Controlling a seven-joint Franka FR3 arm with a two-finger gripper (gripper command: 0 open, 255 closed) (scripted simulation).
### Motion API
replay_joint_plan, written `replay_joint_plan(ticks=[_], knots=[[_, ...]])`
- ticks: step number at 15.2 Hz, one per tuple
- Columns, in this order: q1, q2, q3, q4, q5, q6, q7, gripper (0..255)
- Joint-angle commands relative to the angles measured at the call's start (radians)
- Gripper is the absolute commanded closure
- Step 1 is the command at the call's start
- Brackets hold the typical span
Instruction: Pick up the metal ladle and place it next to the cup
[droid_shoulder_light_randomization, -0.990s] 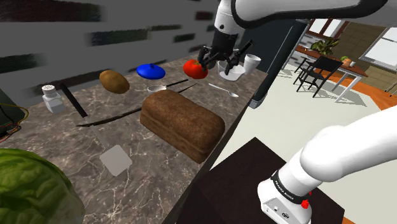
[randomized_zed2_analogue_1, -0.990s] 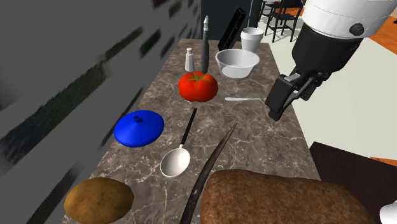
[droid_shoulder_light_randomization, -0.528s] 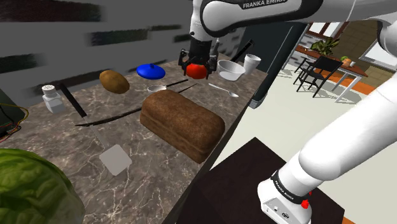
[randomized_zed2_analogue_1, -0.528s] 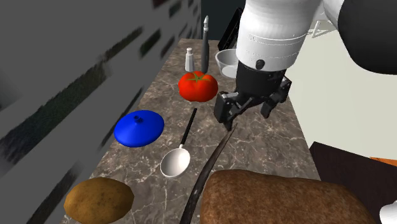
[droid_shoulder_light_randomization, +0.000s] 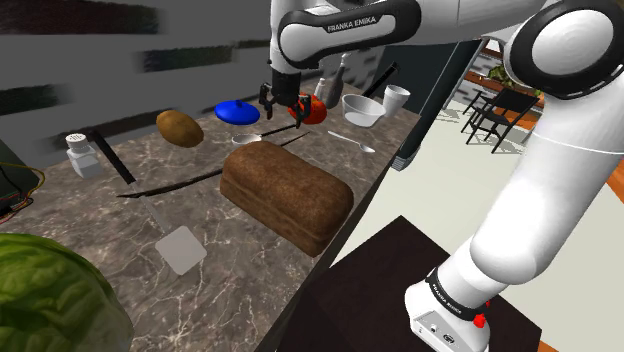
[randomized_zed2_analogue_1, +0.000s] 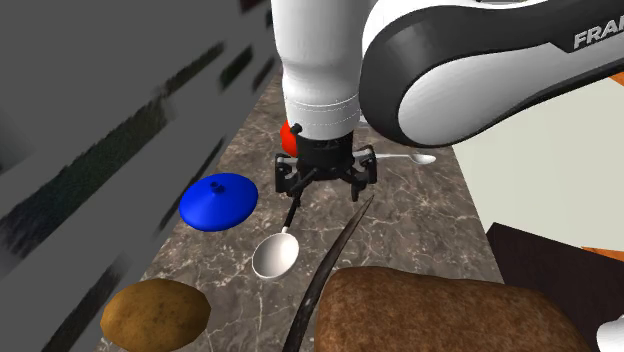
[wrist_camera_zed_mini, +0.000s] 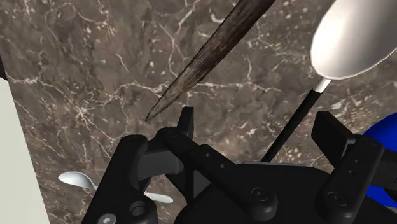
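Observation:
The ladle (randomized_zed2_analogue_1: 276, 254) lies flat on the marble counter: a pale bowl and a thin black handle (wrist_camera_zed_mini: 291, 126). In the shoulder view the ladle (droid_shoulder_light_randomization: 249, 138) sits between the blue lid and the bread. My gripper (randomized_zed2_analogue_1: 325, 182) hangs open just above the handle's far end, beside the tomato (droid_shoulder_light_randomization: 310, 109). In the wrist view the gripper (wrist_camera_zed_mini: 261, 137) has the handle between its spread fingers, closer to one finger (wrist_camera_zed_mini: 335, 136), not touched. The white cup (droid_shoulder_light_randomization: 397, 99) stands at the counter's far end behind a white bowl (droid_shoulder_light_randomization: 362, 110).
A long dark blade (randomized_zed2_analogue_1: 335, 245) lies beside the ladle, pointing toward the gripper. Near it are a blue lid (randomized_zed2_analogue_1: 218, 200), a potato (randomized_zed2_analogue_1: 155, 315) and a brown loaf (droid_shoulder_light_randomization: 285, 192). A small spoon (droid_shoulder_light_randomization: 352, 141) lies near the counter edge. A shaker (droid_shoulder_light_randomization: 82, 155) stands further back.
The arm has swung from near the white bowl, past the tomato, toward the shoulder view's left, and now hangs over the ladle's handle. The fingers stayed open.

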Motion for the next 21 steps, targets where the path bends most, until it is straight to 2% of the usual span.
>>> replay_joint_plan(ticks=[1, 6, 7, 14, 21], knots=[[0.017, 0.084, -0.014, 0.085, -0.021, -0.012, 0.078, 0], [0.053, 0.293, -0.066, 0.319, -0.046, -0.050, 0.219, 0], [0.056, 0.307, -0.070, 0.336, -0.046, -0.053, 0.227, 0], [0.049, 0.335, -0.079, 0.277, -0.060, 0.032, 0.237, 0], [0.049, 0.335, -0.079, 0.277, -0.060, 0.032, 0.237, 0]])
